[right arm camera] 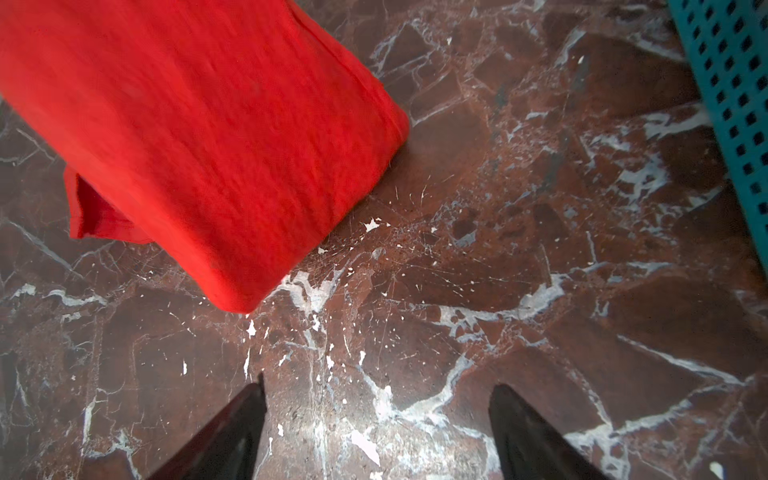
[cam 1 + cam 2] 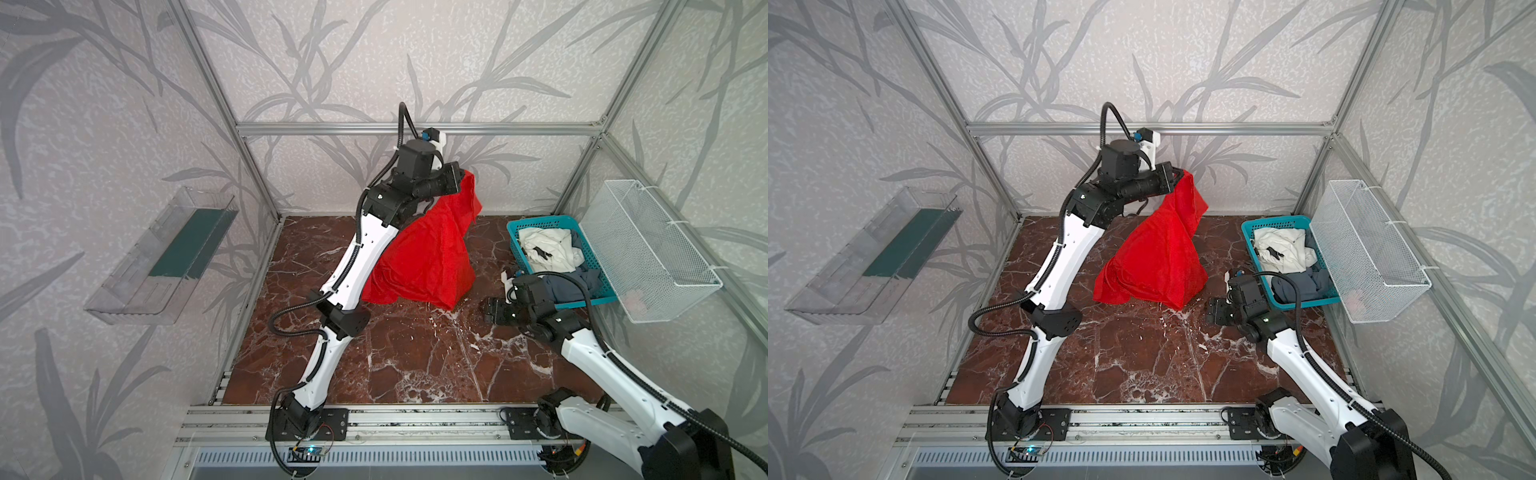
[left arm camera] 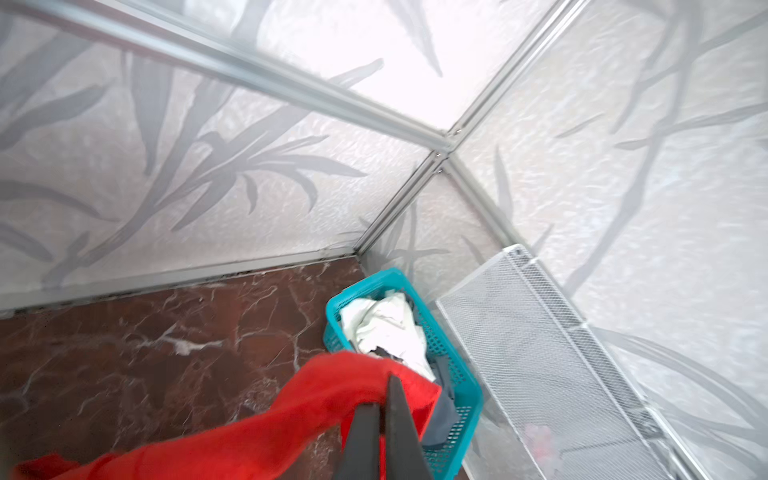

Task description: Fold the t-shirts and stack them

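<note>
I see a red-brown marble tabletop (image 2: 415, 357) veined in white, walled on 3 sides by grey leaf-patterned wallpaper (image 2: 104, 124) behind aluminium framing (image 2: 415, 129). A teal lattice basket (image 2: 516, 246) stands in the table's far right corner, just beside a white wire-mesh basket (image 2: 648, 249) fixed to the right wall. On the left wall hangs 1 clear plastic bin (image 2: 137, 286) with a dark green strip (image 2: 187, 245) in it.

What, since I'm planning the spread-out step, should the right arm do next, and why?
Probably ease the open right gripper to the nearest low corner of the red t-shirt and pinch it: the left gripper holds the shirt bunched aloft, its lower edge down at the table.
</note>
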Available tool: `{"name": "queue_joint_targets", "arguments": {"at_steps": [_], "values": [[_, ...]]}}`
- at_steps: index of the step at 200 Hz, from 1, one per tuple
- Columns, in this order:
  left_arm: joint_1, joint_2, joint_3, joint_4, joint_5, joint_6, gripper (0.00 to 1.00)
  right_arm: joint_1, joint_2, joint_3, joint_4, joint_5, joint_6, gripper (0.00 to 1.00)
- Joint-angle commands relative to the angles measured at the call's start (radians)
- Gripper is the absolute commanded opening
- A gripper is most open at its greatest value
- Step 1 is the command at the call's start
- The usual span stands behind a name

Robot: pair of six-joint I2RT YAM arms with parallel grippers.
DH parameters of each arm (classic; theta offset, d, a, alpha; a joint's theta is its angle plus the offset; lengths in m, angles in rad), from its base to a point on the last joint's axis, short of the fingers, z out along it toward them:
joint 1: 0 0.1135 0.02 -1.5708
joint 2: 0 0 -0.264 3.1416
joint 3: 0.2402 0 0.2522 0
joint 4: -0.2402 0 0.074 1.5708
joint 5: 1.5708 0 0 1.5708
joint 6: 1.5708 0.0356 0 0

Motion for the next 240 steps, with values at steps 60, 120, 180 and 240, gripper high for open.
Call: {"name": "queue_joint_targets", "arguments": {"at_steps": [60, 120, 180, 240], "values": [[0.239, -1.04, -1.411, 0.136, -0.57, -0.039, 0.0, 0.004, 0.005, 0.013, 0.019, -0.043, -0.03, 0.85], [0.313, -1.37, -2.157, 0.17, -0.46, -0.313, 0.0, 0.113, 0.258, 0.071, 0.141, -0.041, -0.022, 0.85], [0.313, -1.528, -2.318, 0.134, -0.458, -0.355, 0.0, 0.243, 0.554, 0.224, 0.183, -0.088, -0.014, 0.81], [0.313, -1.501, -2.319, 0.155, -0.45, -0.332, 0.0, 0.329, 0.61, 0.25, 0.253, -0.12, -0.006, 0.61]]}}
